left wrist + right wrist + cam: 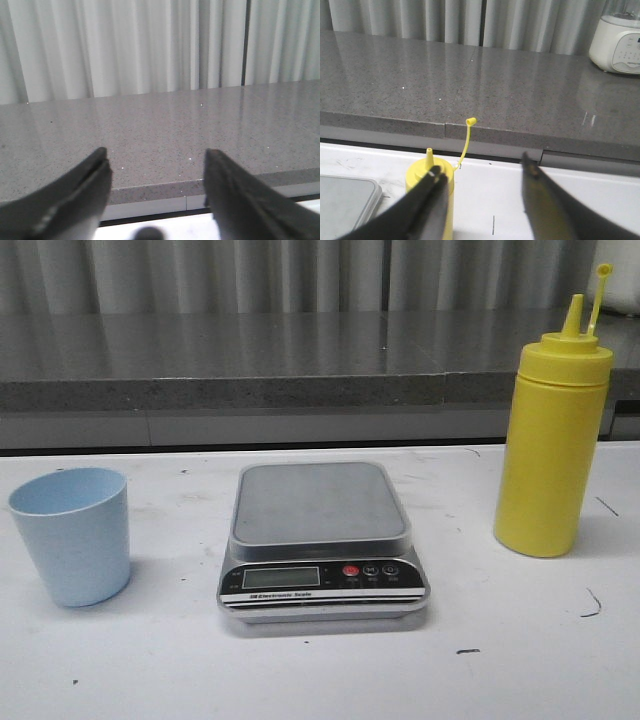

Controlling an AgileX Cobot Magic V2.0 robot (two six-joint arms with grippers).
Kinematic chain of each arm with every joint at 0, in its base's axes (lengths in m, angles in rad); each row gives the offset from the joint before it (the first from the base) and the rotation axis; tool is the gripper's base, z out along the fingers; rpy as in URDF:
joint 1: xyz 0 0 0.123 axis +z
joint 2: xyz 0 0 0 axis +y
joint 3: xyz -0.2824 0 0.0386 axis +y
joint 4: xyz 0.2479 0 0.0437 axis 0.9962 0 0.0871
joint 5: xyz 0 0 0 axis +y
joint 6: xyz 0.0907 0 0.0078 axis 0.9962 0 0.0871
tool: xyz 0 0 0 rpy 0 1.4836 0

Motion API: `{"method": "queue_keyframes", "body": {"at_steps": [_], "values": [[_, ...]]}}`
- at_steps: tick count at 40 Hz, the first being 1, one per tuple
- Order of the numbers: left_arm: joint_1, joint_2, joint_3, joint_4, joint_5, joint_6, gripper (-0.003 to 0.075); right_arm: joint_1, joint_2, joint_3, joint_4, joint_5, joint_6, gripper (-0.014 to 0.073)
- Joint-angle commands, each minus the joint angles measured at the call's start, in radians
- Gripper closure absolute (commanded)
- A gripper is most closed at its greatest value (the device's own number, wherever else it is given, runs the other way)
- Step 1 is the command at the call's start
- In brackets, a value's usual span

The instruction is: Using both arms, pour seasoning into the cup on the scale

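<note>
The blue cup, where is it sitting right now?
In the front view the cup stands upright on the white table, at the robot's left, beside the scale and not on it; the yellow bottle is on the far side.

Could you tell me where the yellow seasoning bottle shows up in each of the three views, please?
Front view: the seasoning bottle stands upright at the right of the table, right of the scale.
Left wrist view: not in it.
Right wrist view: its top shows low in the picture, partly behind a finger of the open right gripper.
Shared landmark: the grey stone counter before the curtain.
</note>
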Motion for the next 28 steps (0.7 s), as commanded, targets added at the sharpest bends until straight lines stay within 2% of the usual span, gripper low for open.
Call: {"method": "queue_keyframes", "body": {"at_steps": [1, 4, 12, 28], "values": [[-0.008, 0.006, -0.031, -0.006, -0.086, -0.009, 0.0111, -0.002, 0.009, -0.039, -0.005, -0.077, 0.003, 0.0005], [-0.008, 0.006, -0.031, -0.011, -0.081, -0.009, 0.0115, -0.002, 0.009, -0.039, -0.005, -0.076, 0.003, -0.003], [-0.035, 0.045, -0.048, -0.018, -0.026, -0.009, 0.0146, -0.002, 0.009, -0.039, -0.005, -0.071, 0.003, -0.0029], [-0.36, 0.43, -0.191, -0.018, 0.333, -0.009, 0.0155, -0.002, 0.009, -0.039, -0.004, -0.061, 0.003, -0.0029]]}}
